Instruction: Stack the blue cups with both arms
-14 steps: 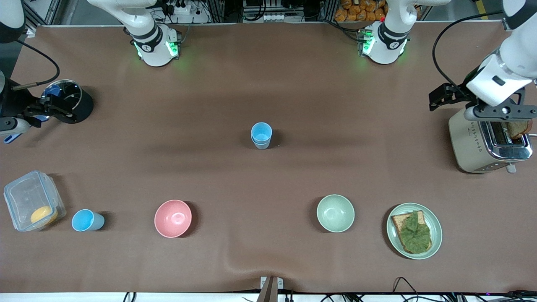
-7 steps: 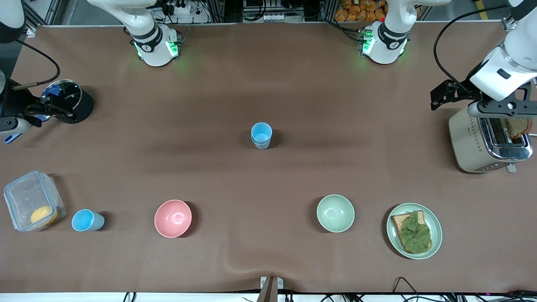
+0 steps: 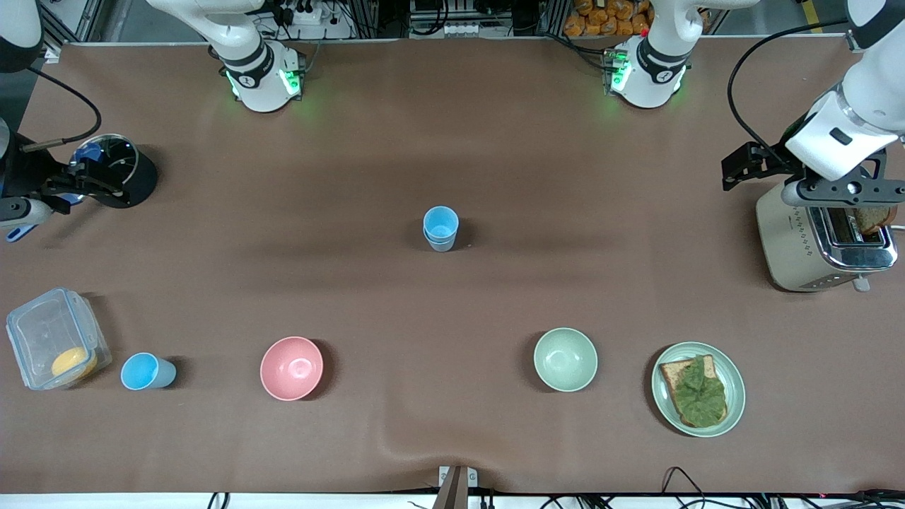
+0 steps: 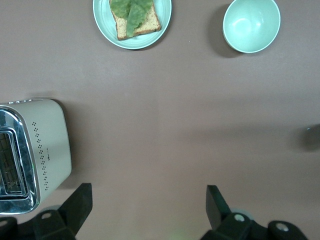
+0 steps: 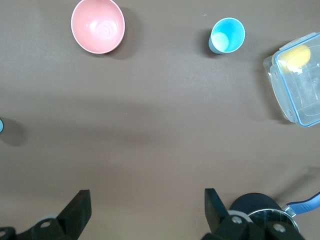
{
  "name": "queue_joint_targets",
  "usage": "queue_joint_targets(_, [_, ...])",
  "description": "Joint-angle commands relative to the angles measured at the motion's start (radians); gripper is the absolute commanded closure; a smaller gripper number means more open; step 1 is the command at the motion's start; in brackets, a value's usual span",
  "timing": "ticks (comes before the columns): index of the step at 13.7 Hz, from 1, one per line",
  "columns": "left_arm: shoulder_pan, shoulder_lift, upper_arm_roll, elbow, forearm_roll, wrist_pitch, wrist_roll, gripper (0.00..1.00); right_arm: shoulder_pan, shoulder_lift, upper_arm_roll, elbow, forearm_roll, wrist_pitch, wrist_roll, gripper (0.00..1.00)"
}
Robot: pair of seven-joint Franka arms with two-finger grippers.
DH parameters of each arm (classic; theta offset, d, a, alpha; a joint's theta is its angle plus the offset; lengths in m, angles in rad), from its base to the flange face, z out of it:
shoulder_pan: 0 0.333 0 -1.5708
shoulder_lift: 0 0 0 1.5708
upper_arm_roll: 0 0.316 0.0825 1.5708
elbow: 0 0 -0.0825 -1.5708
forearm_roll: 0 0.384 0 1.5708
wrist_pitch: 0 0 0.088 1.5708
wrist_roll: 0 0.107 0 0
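A: At mid-table in the front view, stacked blue cups (image 3: 440,228); a lone blue cup (image 3: 146,372) beside the clear container (image 3: 53,338).

B: Wrist views?

A: The left gripper (image 4: 145,212) is spread by the toaster (image 4: 31,155); the right gripper (image 5: 145,215) is spread. The right should likely grasp the lone cup's rim squarely.

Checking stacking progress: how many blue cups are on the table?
3: two nested as the blue cup stack mid-table, and a single blue cup between the clear container and pink bowl.

Two blue cups (image 3: 440,228) stand nested mid-table; a third cup (image 3: 146,372) (sky-blue, upright) sits beside the container (image 3: 55,338).
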Motion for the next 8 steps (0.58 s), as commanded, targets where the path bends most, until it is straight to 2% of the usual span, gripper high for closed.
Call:
queue_joint_targets(1, [0.043, -0.004, -0.040, 0.017, -0.009, -0.015, -0.007, 0.00, -0.005, 0.001, 0.010, 0.012, -0.002, -0.013, 0.006, 0.00])
queue_joint_targets(8, [0.055, -0.015, -0.038, 0.017, -0.012, -0.007, -0.009, 0.00, -0.008, 0.001, 0.010, 0.012, 0.000, -0.013, 0.006, 0.00])
